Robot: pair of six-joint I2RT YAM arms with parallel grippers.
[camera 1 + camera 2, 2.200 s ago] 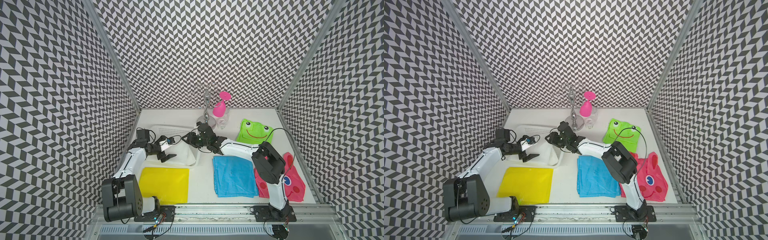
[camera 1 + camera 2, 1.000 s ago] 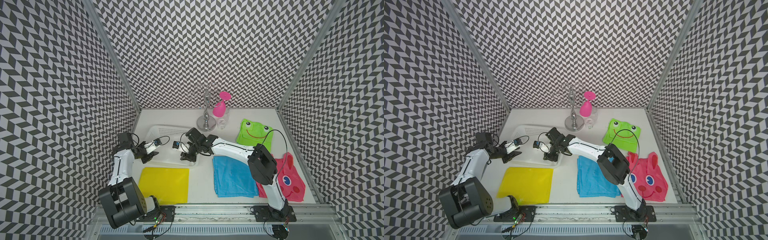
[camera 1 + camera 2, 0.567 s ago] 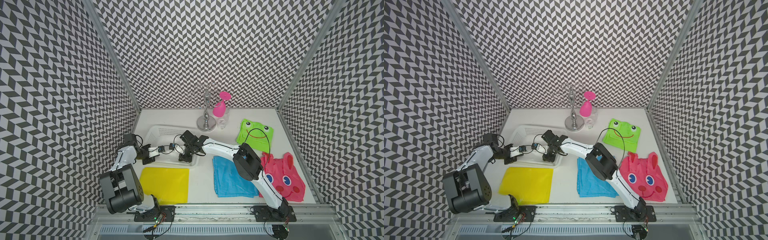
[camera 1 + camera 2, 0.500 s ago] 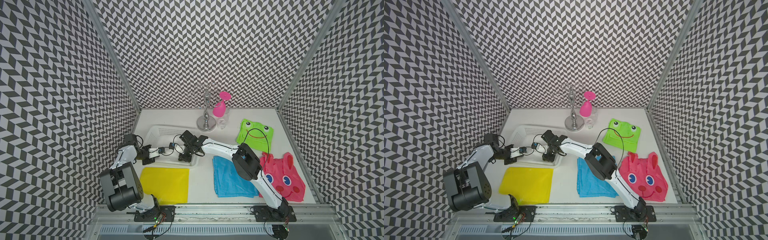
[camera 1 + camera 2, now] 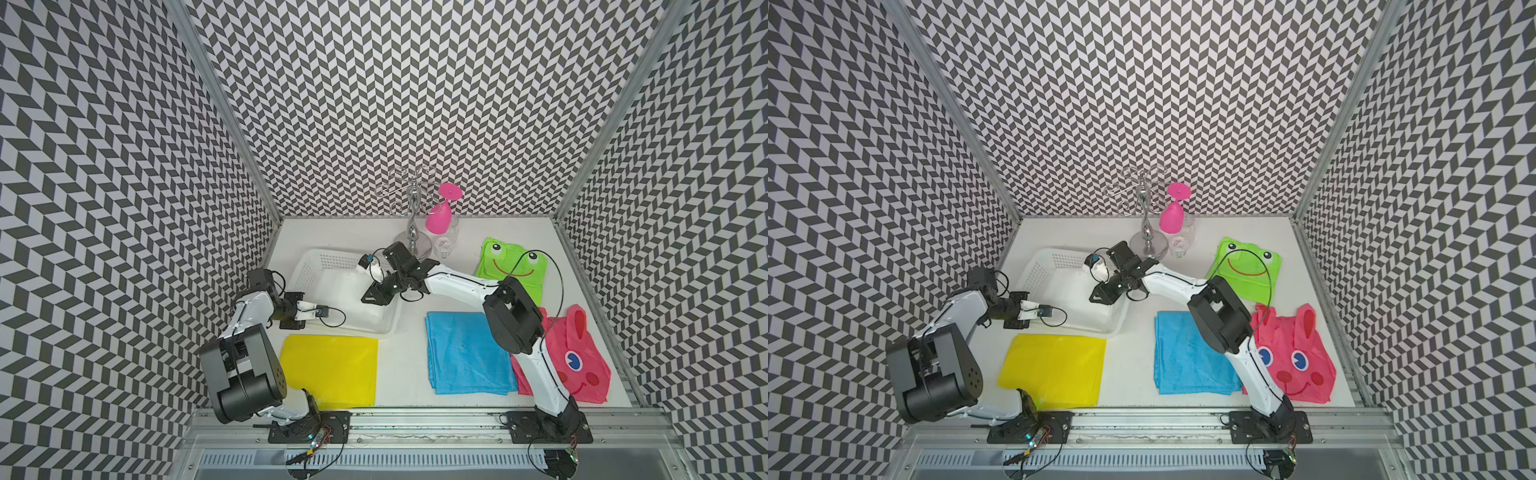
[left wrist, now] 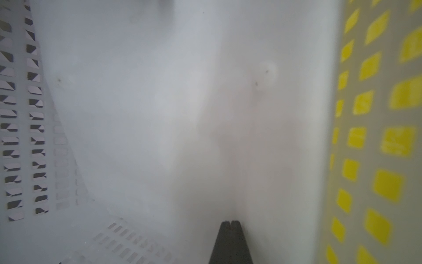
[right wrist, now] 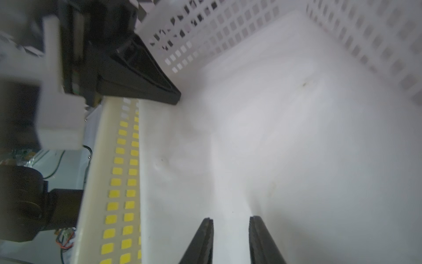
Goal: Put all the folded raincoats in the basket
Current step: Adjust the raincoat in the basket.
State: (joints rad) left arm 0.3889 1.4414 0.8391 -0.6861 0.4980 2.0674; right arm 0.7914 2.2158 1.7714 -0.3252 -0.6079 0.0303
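Left hand [image 6: 230, 222] closed, right hand [image 7: 231, 218] parted over the white folded raincoat [image 5: 345, 293] inside the perforated basket [image 5: 328, 261].

Baskets: one, white basket [image 5: 328, 261].
Raincoats: five in all: white raincoat [image 5: 345, 299], yellow raincoat [image 5: 330, 370], blue raincoat [image 5: 467, 359], green frog raincoat [image 5: 509, 270], pink rabbit raincoat [image 5: 582, 365].
Glass racks: one, metal stand [image 5: 412, 216].
Glasses: two: pink goblet [image 5: 439, 218], clear glass [image 5: 445, 247].
Robot arms: two: left arm [image 5: 249, 307], right arm [image 5: 461, 286].
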